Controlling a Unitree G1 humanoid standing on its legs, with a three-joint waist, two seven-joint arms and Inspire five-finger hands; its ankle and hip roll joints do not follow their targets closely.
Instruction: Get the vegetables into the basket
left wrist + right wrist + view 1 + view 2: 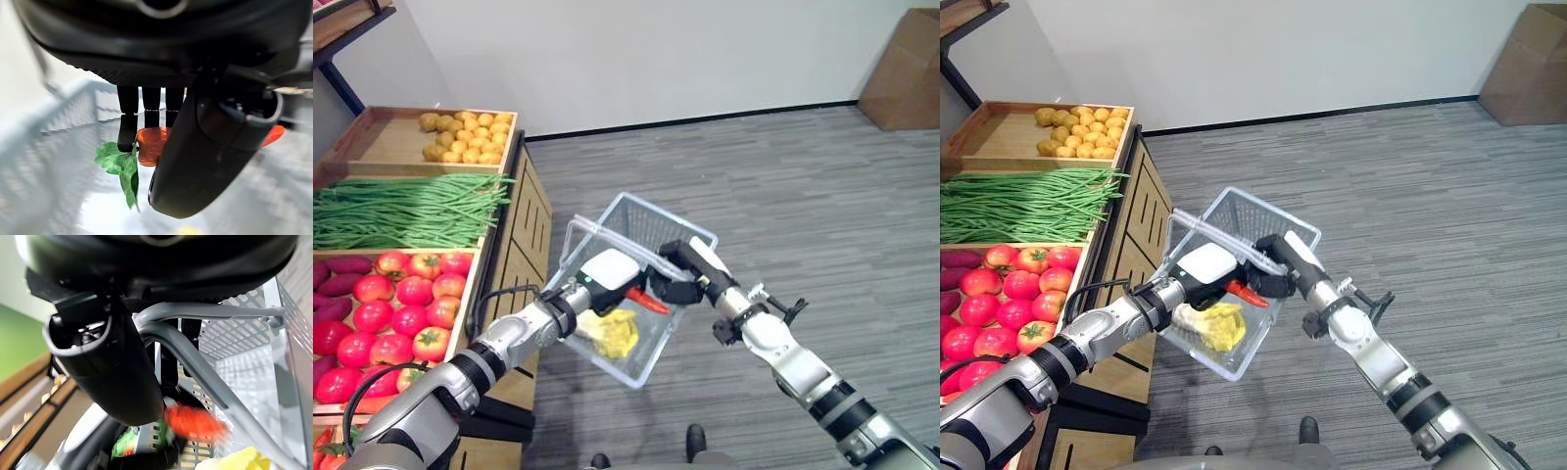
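A clear plastic basket [677, 217] hangs tilted in the air beside the produce stand. My right hand [693, 266] is shut on its grey handle [210, 311]. My left hand [607, 273] reaches over the basket's near rim, fingers [128, 131] and thumb pinching an orange-red carrot [649, 303] with green leaves [119, 162]. The carrot [1247, 294] sits just inside the basket's mouth, above a yellow leafy vegetable [613, 333] lying on the basket's floor. The carrot [194, 423] also appears below the handle in the right wrist view.
The wooden stand [514, 235] on my left holds potatoes [468, 136], green beans [406, 210], tomatoes [399, 305] and purple sweet potatoes [342, 269]. A cardboard box [904, 70] stands at the far right wall. Grey carpet [803, 196] lies open to the right.
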